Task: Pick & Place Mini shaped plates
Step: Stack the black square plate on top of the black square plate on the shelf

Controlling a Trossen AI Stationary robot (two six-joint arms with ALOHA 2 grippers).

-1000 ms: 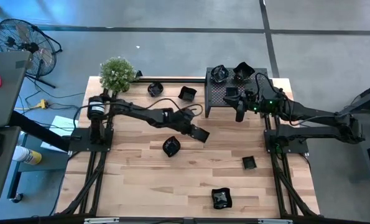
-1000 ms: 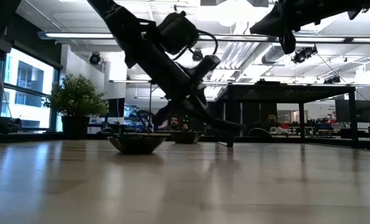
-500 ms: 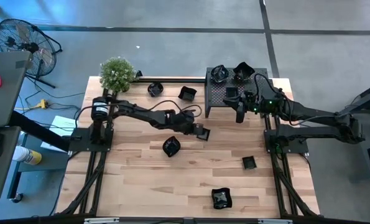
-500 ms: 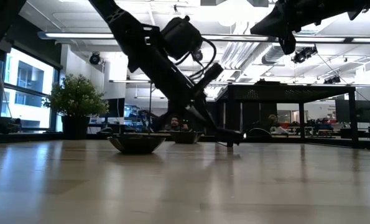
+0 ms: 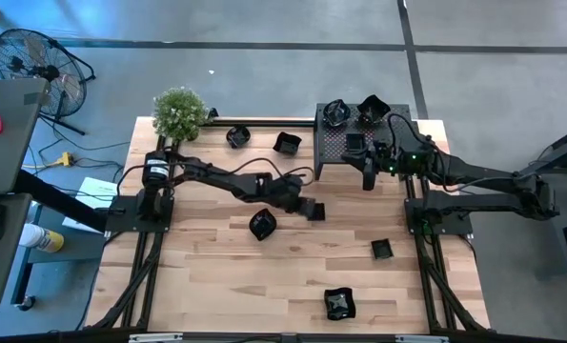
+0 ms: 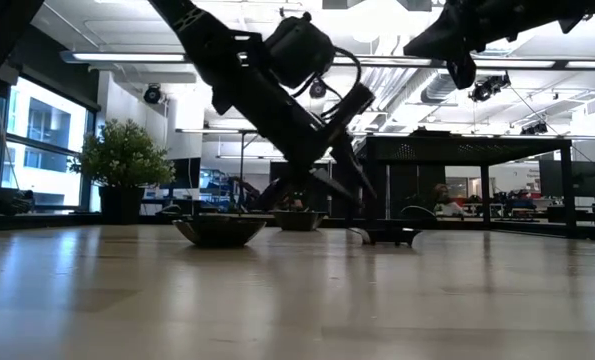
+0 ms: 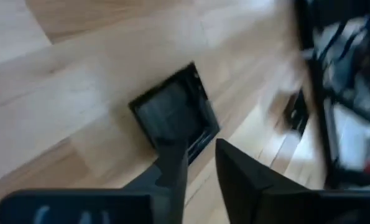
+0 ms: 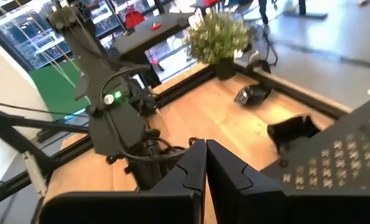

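A small black square plate (image 7: 172, 115) lies flat on the wooden table (image 5: 216, 276) near its middle, also seen in the high view (image 5: 316, 211) and the low view (image 6: 392, 236). My left gripper (image 7: 197, 149) stands open just behind the plate's near rim, slanting down. My right gripper (image 8: 205, 155) is shut and holds nothing. It hovers above the near edge of the black perforated stand (image 5: 345, 157). Three more plates sit on the stand, one a round one (image 5: 336, 112). My left gripper's fingers (image 7: 172, 165) stand apart at the square plate's near rim (image 7: 188, 148). One fingertip overlaps that rim in the wrist view, and I cannot tell whether it touches. The plate rests flat on the table.
Loose plates lie on the table at the far side (image 5: 238, 136) (image 5: 287, 143), beside the left arm (image 5: 262, 224), and toward the near right (image 5: 381, 250) (image 5: 339, 303). A green plant (image 5: 179, 112) stands at the far left corner. The near left of the table is bare wood.
My left gripper has sunk a little toward the table, rolled about its own line and opened, letting go of the square plate. The plate, held tilted just above the table before, now lies flat on it.
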